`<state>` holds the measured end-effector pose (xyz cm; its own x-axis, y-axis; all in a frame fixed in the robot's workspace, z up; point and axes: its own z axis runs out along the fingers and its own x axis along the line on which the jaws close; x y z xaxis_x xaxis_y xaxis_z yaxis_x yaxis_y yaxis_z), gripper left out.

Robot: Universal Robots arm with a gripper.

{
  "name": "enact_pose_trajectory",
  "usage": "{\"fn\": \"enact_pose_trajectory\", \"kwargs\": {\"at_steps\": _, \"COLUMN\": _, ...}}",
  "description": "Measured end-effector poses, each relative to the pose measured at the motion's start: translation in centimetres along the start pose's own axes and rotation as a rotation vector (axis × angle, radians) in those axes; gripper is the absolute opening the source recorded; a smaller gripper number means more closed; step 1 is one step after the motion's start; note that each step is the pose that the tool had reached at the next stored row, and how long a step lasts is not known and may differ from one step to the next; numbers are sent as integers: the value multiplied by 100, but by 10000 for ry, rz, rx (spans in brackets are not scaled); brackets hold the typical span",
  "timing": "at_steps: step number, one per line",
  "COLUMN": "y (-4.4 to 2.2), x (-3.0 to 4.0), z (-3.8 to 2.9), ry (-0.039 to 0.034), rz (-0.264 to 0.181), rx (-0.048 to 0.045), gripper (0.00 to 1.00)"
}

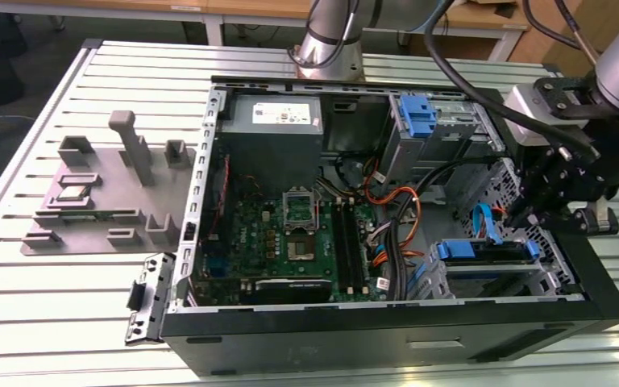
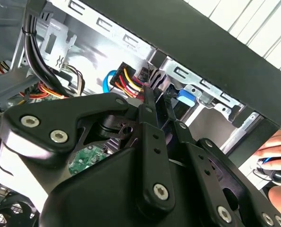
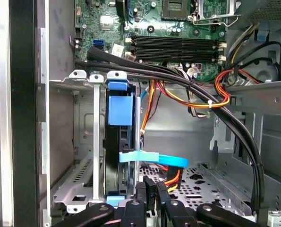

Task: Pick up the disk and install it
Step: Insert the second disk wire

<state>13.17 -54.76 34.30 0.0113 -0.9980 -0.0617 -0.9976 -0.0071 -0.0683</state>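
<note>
Black gripper (image 3: 151,198) fingers pinched almost together and holding nothing sit low in the first wrist view, and the disk (image 3: 120,142) with its blue frame stands at 11 o'clock from them, on edge inside its metal bay (image 3: 83,156) where it belongs.

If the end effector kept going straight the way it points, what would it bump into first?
Probably the bundle of red, yellow and black wires just past the end effector, beside the disk; depth is hard to judge.
</note>
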Motion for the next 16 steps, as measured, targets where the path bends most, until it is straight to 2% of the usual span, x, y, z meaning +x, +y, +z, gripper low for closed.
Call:
{"fn": "enact_pose_trajectory", "kwargs": {"at_steps": 6, "y": 36, "x": 28, "z": 14, "ry": 26, "rz": -5, "rx": 50, "gripper": 24}}
{"fn": "enact_pose_trajectory", "kwargs": {"at_steps": 16, "y": 47, "x": 70, "z": 31, "ry": 38, "rz": -7, "rx": 60, "gripper": 24}}
